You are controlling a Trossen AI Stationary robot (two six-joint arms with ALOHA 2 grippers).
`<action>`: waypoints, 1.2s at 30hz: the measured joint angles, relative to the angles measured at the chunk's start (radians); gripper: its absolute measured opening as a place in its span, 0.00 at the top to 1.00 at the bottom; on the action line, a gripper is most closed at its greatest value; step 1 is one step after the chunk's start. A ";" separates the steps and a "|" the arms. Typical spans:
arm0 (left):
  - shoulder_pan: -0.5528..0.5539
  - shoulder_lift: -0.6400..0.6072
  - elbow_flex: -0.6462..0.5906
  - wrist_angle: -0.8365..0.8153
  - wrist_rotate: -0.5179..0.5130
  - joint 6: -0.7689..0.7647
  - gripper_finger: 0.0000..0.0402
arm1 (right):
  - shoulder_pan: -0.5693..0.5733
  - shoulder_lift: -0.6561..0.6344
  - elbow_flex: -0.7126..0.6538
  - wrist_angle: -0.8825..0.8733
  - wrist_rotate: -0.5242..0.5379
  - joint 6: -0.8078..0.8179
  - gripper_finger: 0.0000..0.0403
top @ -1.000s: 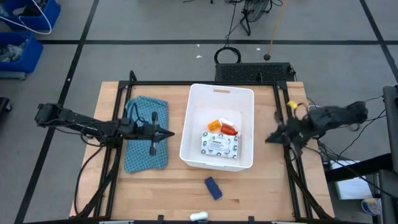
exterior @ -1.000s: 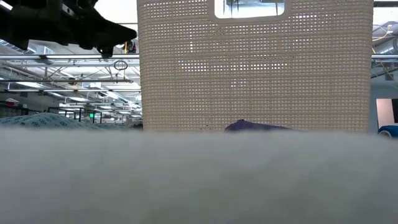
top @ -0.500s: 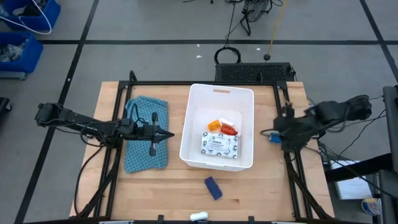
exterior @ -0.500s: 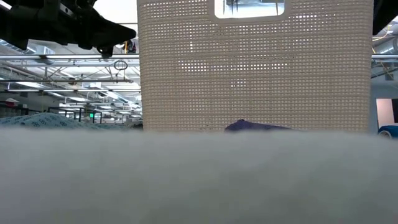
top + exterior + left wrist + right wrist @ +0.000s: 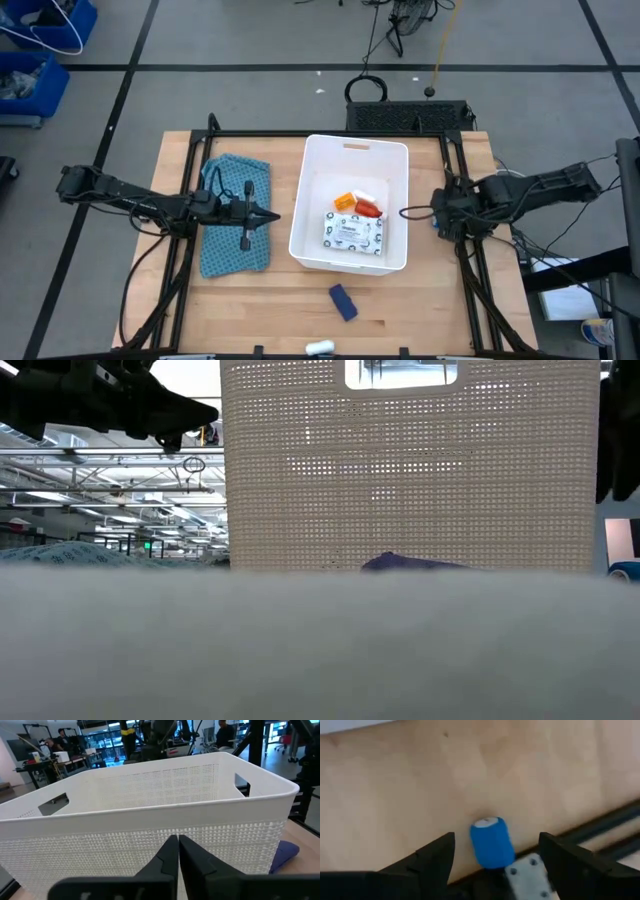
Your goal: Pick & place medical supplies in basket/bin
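Observation:
The white basket [image 5: 355,141] stands mid-table and holds a flat white packet [image 5: 352,233], an orange bottle [image 5: 344,202] and a red bottle [image 5: 369,209]. A small blue cylinder [image 5: 491,842] lies on the wood by the table's right rail. My right gripper [image 5: 495,852] hangs over it, open, with one finger on either side and clear of it. My left gripper [image 5: 272,214] is shut and holds nothing; it hovers over the teal cloth [image 5: 235,228], pointing at the basket's left wall [image 5: 150,830]. A blue piece [image 5: 343,302] and a white tube [image 5: 319,347] lie near the front edge.
Black frame rails [image 5: 468,270] run along the table's left, right and far sides, and the right one passes close beside the blue cylinder. Bare wood lies in front of the basket around the blue piece. A black box [image 5: 408,116] sits behind the table's far edge.
My right gripper has come down lower by the table's right rail, and its fingers have spread apart. The left arm, the basket and the supplies have stayed where they were.

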 joint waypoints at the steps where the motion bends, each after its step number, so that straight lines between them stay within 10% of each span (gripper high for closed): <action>1: 0.000 0.000 0.000 0.000 0.000 0.001 0.95 | -0.007 -0.015 -0.019 0.028 -0.017 -0.001 0.30; 21: 0.000 0.000 0.000 -0.006 0.001 0.005 0.94 | -0.127 0.012 -0.060 0.108 0.003 0.189 0.30; 36: 0.000 0.000 0.000 -0.025 0.002 0.006 0.94 | -0.126 -0.045 0.083 -0.113 -0.180 -0.102 0.32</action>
